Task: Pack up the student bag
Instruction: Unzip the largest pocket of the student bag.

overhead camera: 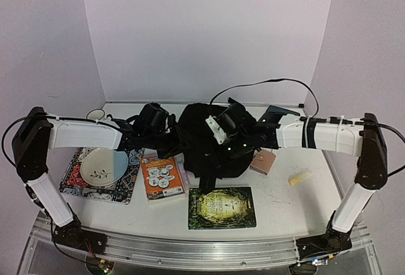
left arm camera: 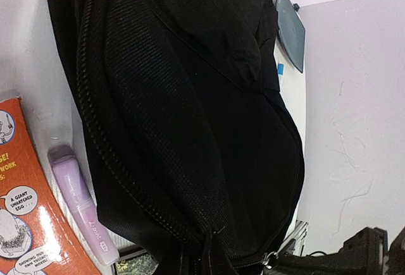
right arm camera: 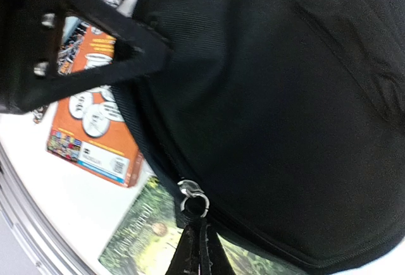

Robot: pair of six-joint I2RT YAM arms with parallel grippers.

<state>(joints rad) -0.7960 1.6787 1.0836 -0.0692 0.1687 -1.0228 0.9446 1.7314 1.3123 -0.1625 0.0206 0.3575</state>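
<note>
The student bag (overhead camera: 212, 152), a black fabric backpack, lies in the middle of the table and fills both wrist views. My left gripper (left arm camera: 207, 257) reaches its left side (overhead camera: 171, 136) and is shut on a pinched fold of the bag's fabric beside the zipper line (left arm camera: 107, 142). My right gripper (right arm camera: 197, 253) comes in over the bag from the right (overhead camera: 214, 137). Its black fingers are shut on the pull hanging from the metal zipper ring (right arm camera: 193, 196). That ring (left arm camera: 271, 261) also shows just right of the pinched fold.
An orange book (overhead camera: 162, 177) and a purple highlighter (left arm camera: 82, 205) lie left of the bag, a green book (overhead camera: 221, 207) in front. A plate (overhead camera: 102, 166) on a patterned mat, a mug (overhead camera: 95, 114), a pink wallet (overhead camera: 263, 161), a yellow piece (overhead camera: 300, 176) and a dark tray (left arm camera: 290, 30) surround it.
</note>
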